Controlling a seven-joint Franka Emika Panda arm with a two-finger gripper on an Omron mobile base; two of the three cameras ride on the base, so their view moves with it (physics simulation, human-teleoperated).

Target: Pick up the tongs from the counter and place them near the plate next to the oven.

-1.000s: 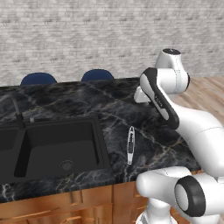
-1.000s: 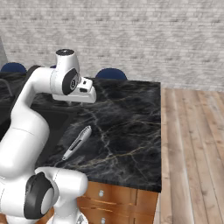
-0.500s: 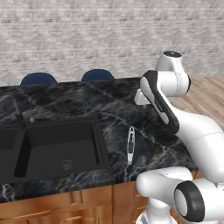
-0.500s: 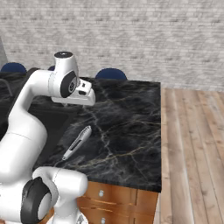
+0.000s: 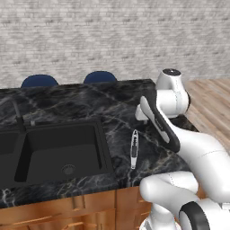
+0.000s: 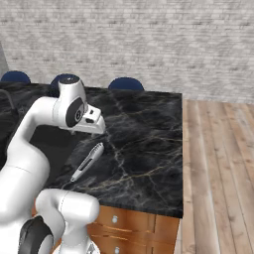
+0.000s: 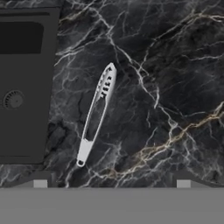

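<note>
The slim silver tongs (image 5: 134, 148) (image 6: 88, 161) (image 7: 97, 111) lie flat on the black marble counter (image 5: 90, 105) (image 6: 144, 134) (image 7: 166, 65), just right of the sink basin (image 5: 58, 150) (image 7: 22, 87). My gripper (image 7: 111, 183) hangs above them, open and holding nothing, with its two fingertips (image 7: 40, 183) set wide apart. In the hand view the tongs run lengthwise, a little left of the gap between the tips. The white hand (image 5: 141, 112) (image 6: 92, 120) hovers over the far end of the tongs. The plate and the oven are out of view.
A faucet (image 5: 18, 114) stands behind the sink. Blue chair backs (image 5: 99, 77) (image 6: 125, 83) rise beyond the counter's far edge. The counter ends at the right over wooden floor (image 6: 218, 163). Orange-brown cabinets (image 5: 67, 211) sit below.
The hand has come down toward the counter, closer over the tongs. The tongs have stayed where they were.
</note>
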